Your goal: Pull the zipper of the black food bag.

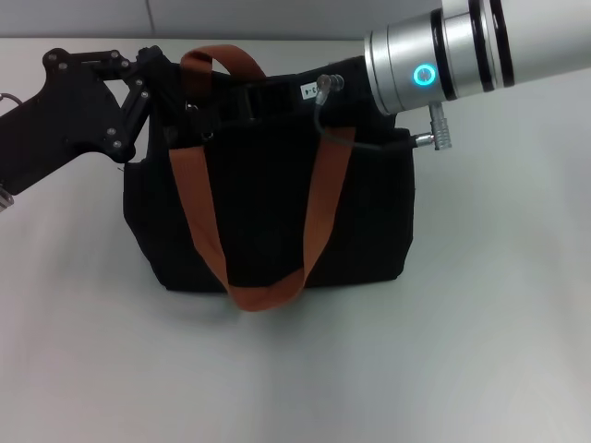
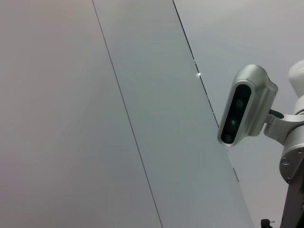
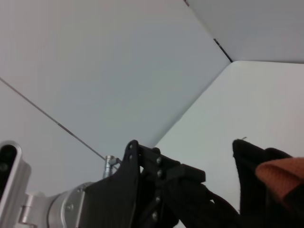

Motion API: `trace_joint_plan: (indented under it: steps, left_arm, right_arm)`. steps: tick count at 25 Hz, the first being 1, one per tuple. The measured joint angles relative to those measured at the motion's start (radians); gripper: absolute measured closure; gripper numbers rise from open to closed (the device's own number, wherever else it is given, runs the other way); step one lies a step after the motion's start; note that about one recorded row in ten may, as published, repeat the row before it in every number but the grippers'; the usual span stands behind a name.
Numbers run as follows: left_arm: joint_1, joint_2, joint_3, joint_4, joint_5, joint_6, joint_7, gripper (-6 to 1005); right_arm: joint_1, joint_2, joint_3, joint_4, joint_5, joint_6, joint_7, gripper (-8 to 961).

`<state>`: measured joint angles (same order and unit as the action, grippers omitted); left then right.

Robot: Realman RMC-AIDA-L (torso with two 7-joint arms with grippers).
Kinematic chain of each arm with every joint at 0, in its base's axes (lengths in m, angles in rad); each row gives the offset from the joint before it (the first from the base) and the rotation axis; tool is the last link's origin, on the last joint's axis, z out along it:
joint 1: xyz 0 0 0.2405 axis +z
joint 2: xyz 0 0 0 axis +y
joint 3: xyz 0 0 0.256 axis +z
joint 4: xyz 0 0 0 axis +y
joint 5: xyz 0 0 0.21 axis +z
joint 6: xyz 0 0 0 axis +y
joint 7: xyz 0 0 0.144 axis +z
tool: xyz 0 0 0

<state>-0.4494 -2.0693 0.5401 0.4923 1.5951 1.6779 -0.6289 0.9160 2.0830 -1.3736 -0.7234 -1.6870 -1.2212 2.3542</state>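
The black food bag [image 1: 268, 212] stands upright in the middle of the table, with one rust-orange handle [image 1: 199, 203] hanging down its front and another arching up over its top. My left gripper [image 1: 164, 88] is at the bag's top left corner, against the fabric. It also shows in the right wrist view as a black linkage [image 3: 156, 190] beside a bag edge [image 3: 249, 166]. My right gripper [image 1: 263, 95] reaches in from the right over the bag's top edge, dark against the dark fabric. I cannot make out the zipper along that top edge.
The bag rests on a white table [image 1: 480, 351] with bare surface in front and to both sides. A grey panelled wall [image 2: 142, 118] stands behind. The left wrist view shows only that wall and a silver camera housing [image 2: 244, 104].
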Motion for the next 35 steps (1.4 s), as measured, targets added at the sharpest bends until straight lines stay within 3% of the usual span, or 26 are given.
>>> trace_joint_plan:
  steps: [17, 25, 35]
  left_arm:
    - [0.004, 0.0, 0.0, 0.0, -0.011, -0.004, 0.0, 973]
    - [0.004, 0.002, -0.011, 0.0, -0.011, -0.013, 0.0, 972]
    - [0.005, 0.003, -0.014, 0.0, -0.011, -0.018, 0.0, 972]
  right_arm:
    - [-0.088, 0.001, 0.007, -0.218, -0.239, -0.005, 0.221, 955]
    - [-0.173, 0.0, 0.105, -0.361, -0.366, -0.058, 0.292, 955]
    - [-0.257, 0.003, 0.203, -0.461, -0.399, -0.117, 0.301, 954]
